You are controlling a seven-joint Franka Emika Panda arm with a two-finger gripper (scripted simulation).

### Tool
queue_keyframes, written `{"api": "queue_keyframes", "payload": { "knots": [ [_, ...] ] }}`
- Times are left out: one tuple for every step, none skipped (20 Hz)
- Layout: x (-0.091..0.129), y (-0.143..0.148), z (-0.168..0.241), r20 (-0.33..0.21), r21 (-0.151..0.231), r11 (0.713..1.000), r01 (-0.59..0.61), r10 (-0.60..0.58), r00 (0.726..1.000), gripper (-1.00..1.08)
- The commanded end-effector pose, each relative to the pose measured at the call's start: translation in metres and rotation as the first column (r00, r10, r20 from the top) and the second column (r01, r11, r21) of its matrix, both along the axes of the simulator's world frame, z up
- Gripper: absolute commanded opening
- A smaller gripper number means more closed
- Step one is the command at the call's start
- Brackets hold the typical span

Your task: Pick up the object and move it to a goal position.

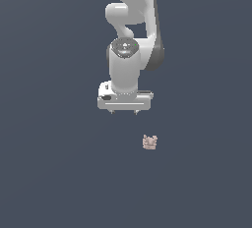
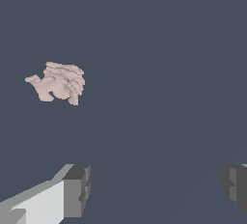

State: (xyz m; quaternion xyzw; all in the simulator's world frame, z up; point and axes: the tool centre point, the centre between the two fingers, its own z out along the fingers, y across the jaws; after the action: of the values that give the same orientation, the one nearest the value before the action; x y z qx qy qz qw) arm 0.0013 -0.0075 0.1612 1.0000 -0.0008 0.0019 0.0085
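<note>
The object [image 1: 149,142] is a tiny pinkish-tan lumpy item with small bumps on top, lying on the dark grey floor. It sits below my gripper in the exterior view and a little toward that view's right. My white gripper [image 1: 124,111] points down, open and empty, well apart from the object. In the wrist view the object [image 2: 58,82] lies off to one side of the line between my two fingers [image 2: 77,189], which stand wide apart with nothing between them.
The white arm [image 1: 132,30] rises behind the gripper toward the top of the exterior view. The dark grey floor [image 1: 54,173] spreads flat all around.
</note>
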Motion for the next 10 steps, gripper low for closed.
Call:
{"api": "queue_keyframes", "payload": {
  "knots": [
    [0.000,0.000,0.000,0.000,0.000,1.000,0.000,0.000,1.000,1.00],
    [0.000,0.000,0.000,0.000,0.001,1.000,0.000,0.000,1.000,1.00],
    [0.000,0.001,-0.001,0.000,0.002,1.000,-0.001,0.001,1.000,1.00],
    [0.000,0.003,-0.002,0.000,0.005,1.000,-0.002,0.002,1.000,1.00],
    [0.001,0.006,-0.003,0.000,0.009,1.000,-0.004,0.004,1.000,1.00],
    [0.001,0.009,-0.004,0.000,0.014,1.000,-0.006,0.006,1.000,1.00],
    [0.001,0.012,-0.006,-0.001,0.020,1.000,-0.008,0.008,1.000,1.00],
    [0.001,0.015,-0.007,-0.001,0.025,1.000,-0.011,0.011,1.000,1.00],
    [0.001,0.017,-0.008,-0.001,0.029,1.000,-0.013,0.013,1.000,1.00],
    [0.000,0.018,-0.008,-0.001,0.031,0.999,-0.015,0.015,1.000,1.00]
  ]
}}
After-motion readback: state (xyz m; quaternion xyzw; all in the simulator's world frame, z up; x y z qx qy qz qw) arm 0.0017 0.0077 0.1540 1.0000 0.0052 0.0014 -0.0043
